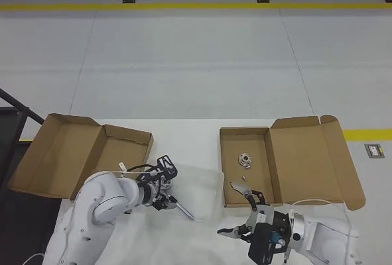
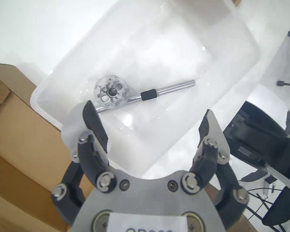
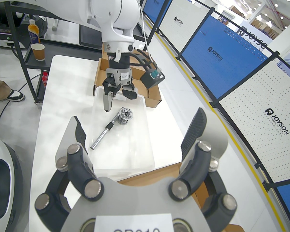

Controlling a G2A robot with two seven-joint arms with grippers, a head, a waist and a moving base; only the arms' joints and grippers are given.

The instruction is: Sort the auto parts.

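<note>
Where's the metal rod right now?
In the left wrist view, the metal rod lies flat in the clear bin, one end at the round metal part, just ahead of the open left tool.

Both arms wear glossy white rounded shells, as on the left arm, with a thin white cable running down to a black camera box. The left gripper and right gripper share grey metal plates, black linkages, silver screws, ribbed black pads and white printed labels.
</note>
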